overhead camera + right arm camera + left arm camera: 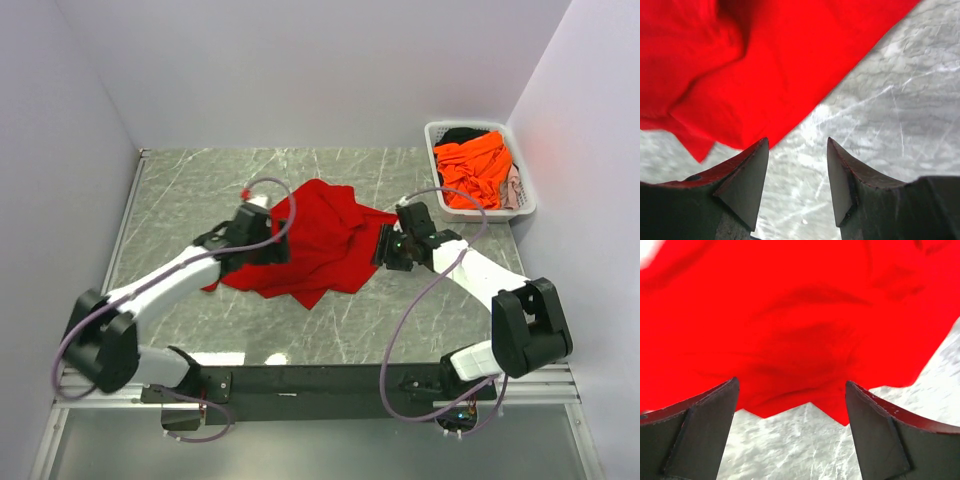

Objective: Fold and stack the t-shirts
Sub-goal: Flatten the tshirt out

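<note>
The left gripper (791, 381) and right gripper (797, 140) stood spread and empty beside the crumpled red t-shirt (315, 235) at the middle of the table (180, 190); your best move was probably pinching 2 opposite hems low.

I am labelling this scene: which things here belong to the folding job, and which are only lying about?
Job: red shirt, orange shirt, dark cloth and pale cloth beside it.
Lying about: white basket holding those three, table.
</note>
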